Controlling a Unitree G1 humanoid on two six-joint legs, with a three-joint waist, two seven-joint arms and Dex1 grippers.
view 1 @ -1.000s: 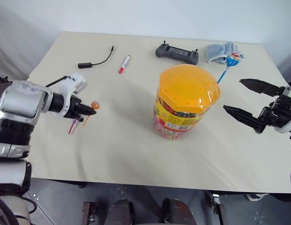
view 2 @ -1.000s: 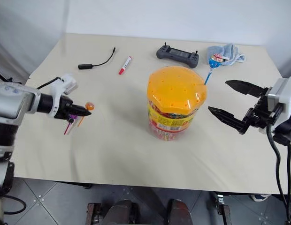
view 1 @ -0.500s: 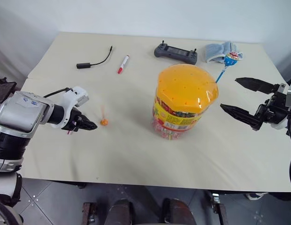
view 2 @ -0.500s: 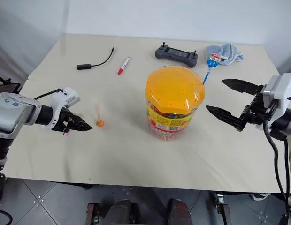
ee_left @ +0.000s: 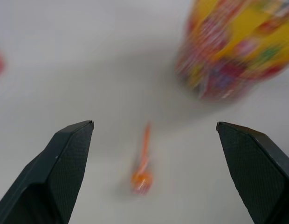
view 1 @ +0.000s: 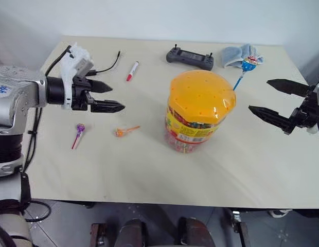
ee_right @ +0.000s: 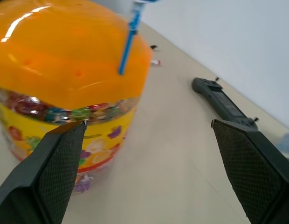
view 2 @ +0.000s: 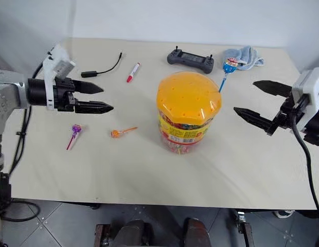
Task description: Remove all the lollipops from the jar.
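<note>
The jar (view 1: 199, 116), a clear tub with an orange dotted lid, stands mid-table. A blue lollipop (view 1: 248, 64) sticks up out of the lid's far right side on its blue stick (ee_right: 128, 42). On the table left of the jar lie an orange lollipop (view 1: 121, 132) and a purple lollipop (view 1: 80, 128). My left gripper (view 1: 117, 98) hovers open and empty above and behind those two, pointing toward the jar. The orange lollipop (ee_left: 141, 177) lies on the table below its spread fingers. To the right of the jar (ee_right: 65, 51), my right gripper (view 1: 259, 95) is open and empty, aimed at it.
Along the far edge lie a black cable with an adapter (view 1: 105, 69), a red-capped marker (view 1: 132, 71), a black controller (view 1: 190, 55) and a blue-grey cloth (view 1: 241, 54). The table's front edge runs well below the jar.
My left gripper opened and let go of the orange lollipop, which now lies on the table. The left arm then lifted away, up and toward the far side. The right gripper has barely shifted.
</note>
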